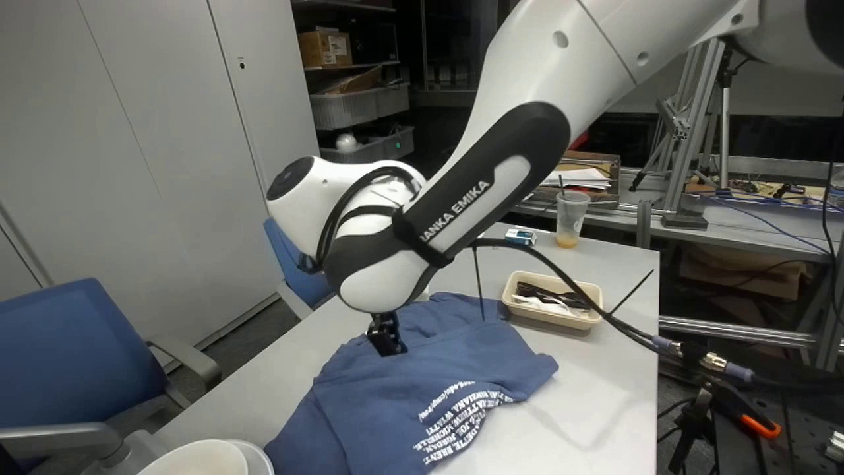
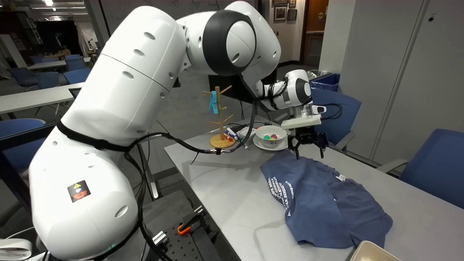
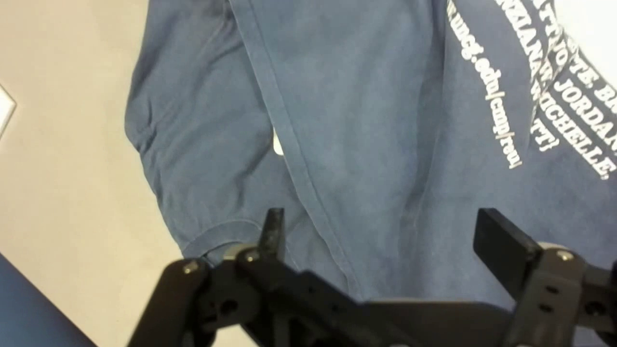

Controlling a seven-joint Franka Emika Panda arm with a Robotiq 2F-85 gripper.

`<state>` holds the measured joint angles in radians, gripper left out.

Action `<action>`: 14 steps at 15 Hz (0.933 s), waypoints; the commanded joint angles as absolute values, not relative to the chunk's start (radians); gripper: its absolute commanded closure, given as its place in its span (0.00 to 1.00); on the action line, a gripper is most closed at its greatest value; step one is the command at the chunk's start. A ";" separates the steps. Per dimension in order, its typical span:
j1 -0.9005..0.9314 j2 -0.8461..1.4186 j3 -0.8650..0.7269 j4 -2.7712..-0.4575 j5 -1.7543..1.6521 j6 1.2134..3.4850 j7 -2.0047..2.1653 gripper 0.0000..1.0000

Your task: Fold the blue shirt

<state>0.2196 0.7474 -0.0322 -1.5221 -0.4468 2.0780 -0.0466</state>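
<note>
Well, taking the blue shirt [image 2: 337, 210] as the middle of a dial in an exterior view, the white arm [image 2: 137, 83] spans from nine o'clock round to twelve, arching above the table [image 2: 232, 188]. At ten is a wooden peg stand [image 2: 219, 125], a light-blue clip [image 2: 214, 103] hanging on it and markers [image 2: 232, 134] just beside its base. At eleven a white bowl [image 2: 272, 143] sits on a plate [image 2: 258, 145], small coloured things [image 2: 266, 137] inside it. Between eleven and twelve the gripper [image 2: 309, 155] points down at the shirt's edge; its fingers [image 3: 503, 253] are spread well apart, and the wrist view shows cloth in the gap between them. The tips do not touch the cloth. The shirt itself lies rumpled on the table, its white lettering [image 2: 279, 190] between nine and ten, a white tag [image 2: 340, 177] just past twelve; in the wrist view one layer lies over another along a stitched hem. At twelve, beyond the table edge, is a blue chair [image 2: 340, 108]. Between four and five a beige tray [image 2: 371, 250] shows partly, just beside the shirt; in an exterior view black and white items [image 1: 554, 295] lie in it. Between two and three stands another blue chair [image 2: 442, 163].
</note>
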 commanded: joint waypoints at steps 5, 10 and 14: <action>0.140 0.606 -0.022 -1.691 -0.422 2.043 -0.084 0.00; 0.129 0.574 -0.017 -1.736 -0.421 2.043 -0.084 0.00; 0.098 0.617 -0.032 -1.692 -0.415 2.038 -0.114 0.00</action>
<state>0.1310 0.5843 -0.0302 -1.7323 -0.4193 2.0474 -0.0840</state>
